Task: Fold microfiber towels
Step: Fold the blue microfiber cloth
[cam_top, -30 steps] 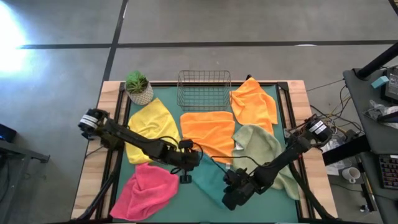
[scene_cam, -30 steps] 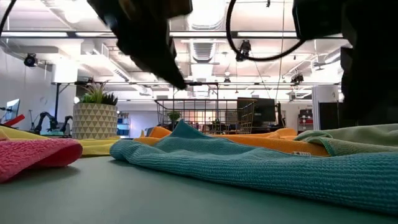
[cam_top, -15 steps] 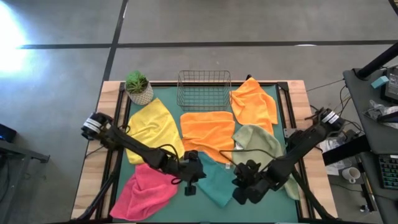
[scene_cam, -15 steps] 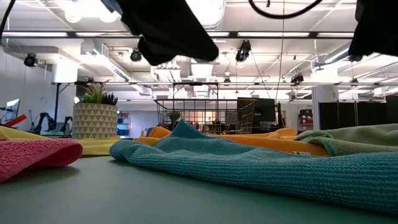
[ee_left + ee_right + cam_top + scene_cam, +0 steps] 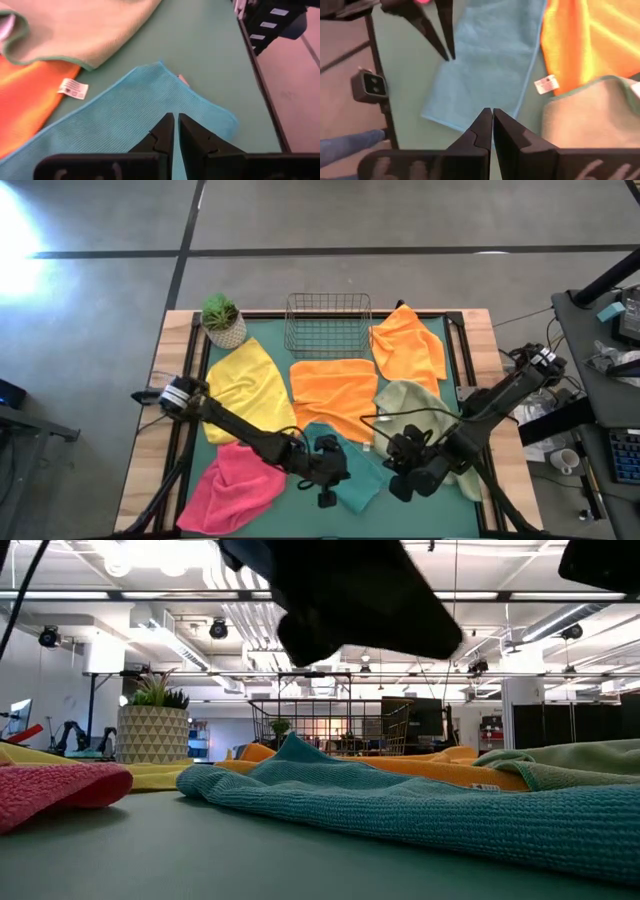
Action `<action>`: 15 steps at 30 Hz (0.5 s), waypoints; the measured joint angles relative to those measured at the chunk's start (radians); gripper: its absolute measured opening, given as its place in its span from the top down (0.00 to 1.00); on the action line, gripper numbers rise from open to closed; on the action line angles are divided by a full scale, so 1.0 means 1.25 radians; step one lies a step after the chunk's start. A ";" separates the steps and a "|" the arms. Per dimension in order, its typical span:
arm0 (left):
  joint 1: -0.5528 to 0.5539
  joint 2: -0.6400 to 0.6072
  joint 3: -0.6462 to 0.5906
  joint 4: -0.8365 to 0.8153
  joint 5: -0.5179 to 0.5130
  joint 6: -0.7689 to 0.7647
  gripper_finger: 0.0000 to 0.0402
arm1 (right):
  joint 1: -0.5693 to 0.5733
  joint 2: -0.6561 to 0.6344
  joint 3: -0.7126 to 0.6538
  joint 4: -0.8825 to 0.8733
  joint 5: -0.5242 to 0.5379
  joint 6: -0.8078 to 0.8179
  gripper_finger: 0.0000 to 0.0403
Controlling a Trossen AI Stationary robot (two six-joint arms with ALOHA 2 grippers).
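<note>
The soft teal microfiber towel point(image 5: 345, 470) lies crumpled on the green table mat point(image 5: 420, 515), near its front edge. Touching its far side is a flat orange square towel point(image 5: 333, 394); the pale sage green towel point(image 5: 418, 416) overlaps that one's right edge. To the teal towel's left lies the bunched pink towel point(image 5: 236, 486), beyond it the yellow towel point(image 5: 243, 385). The left gripper point(image 5: 174, 125) hovers over the teal towel, jaws closed, holding nothing. The right gripper point(image 5: 491, 119) is just right of the teal towel, jaws pressed together, empty.
</note>
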 joint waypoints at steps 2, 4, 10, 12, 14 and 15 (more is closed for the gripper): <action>-0.001 0.025 0.019 -0.004 -0.001 -0.008 0.97 | 0.000 -0.001 0.000 -0.005 0.000 -0.005 0.98; -0.001 0.042 0.036 -0.003 0.000 -0.020 0.97 | 0.000 0.000 0.000 -0.022 0.000 -0.005 0.98; -0.011 0.088 0.069 -0.003 0.020 -0.027 0.97 | 0.000 0.006 -0.001 -0.031 -0.001 -0.009 0.98; -0.015 0.098 0.074 -0.003 0.023 -0.047 0.97 | 0.000 0.006 -0.002 -0.031 -0.001 -0.013 0.98; -0.019 0.106 0.076 -0.001 0.023 -0.063 0.97 | 0.000 0.006 -0.002 -0.031 -0.001 -0.014 0.98; -0.021 0.108 0.075 -0.001 0.023 -0.064 0.97 | 0.000 0.006 -0.002 -0.031 -0.001 -0.016 0.98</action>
